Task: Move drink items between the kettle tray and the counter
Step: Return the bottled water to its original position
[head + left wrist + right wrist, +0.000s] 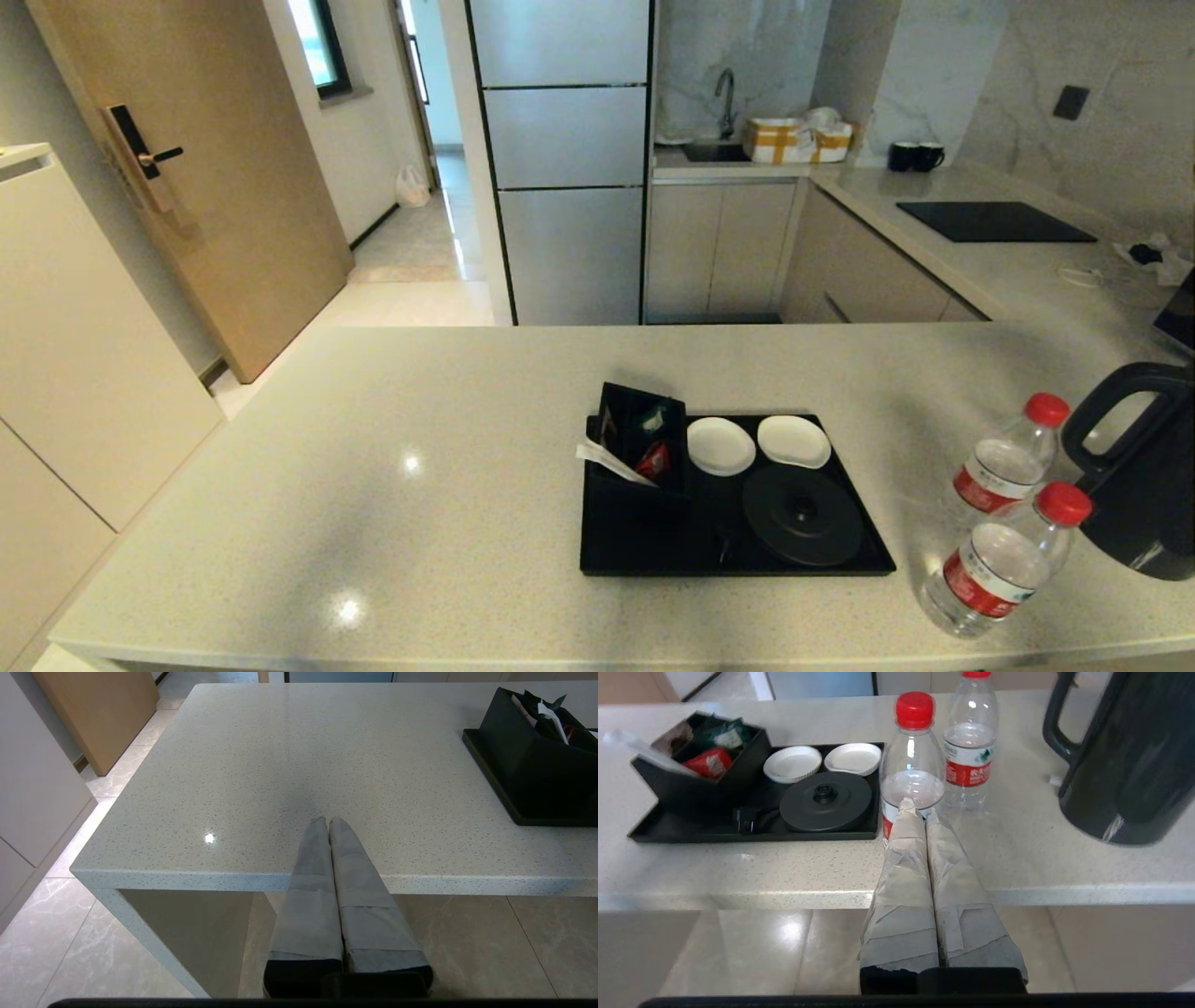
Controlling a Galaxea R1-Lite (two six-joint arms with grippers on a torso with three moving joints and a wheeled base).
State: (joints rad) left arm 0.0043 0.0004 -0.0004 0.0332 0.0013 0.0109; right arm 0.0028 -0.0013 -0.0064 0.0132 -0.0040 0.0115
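The black kettle tray (653, 555) lies mid-counter, bearing the round kettle base (801, 515) and two white coasters (720, 445). Right of it on the beige counter (373, 485) stand two red-capped water bottles, the nearer bottle (1004, 560) and the farther bottle (1008, 459), and beside them the dark kettle (1153, 485) with its loop handle. My right gripper (920, 807) is shut and empty, hovering at the counter's front edge just before the nearer bottle (913, 760). My left gripper (327, 820) is shut and empty, over the counter's front edge left of the tray (490, 779).
A black box of sachets (639, 439) stands on the tray's left end. Across the kitchen are a black hob (994, 222), two black mugs (915, 156) and a sink with boxes (794, 140). The counter's left corner (88, 870) drops to tiled floor.
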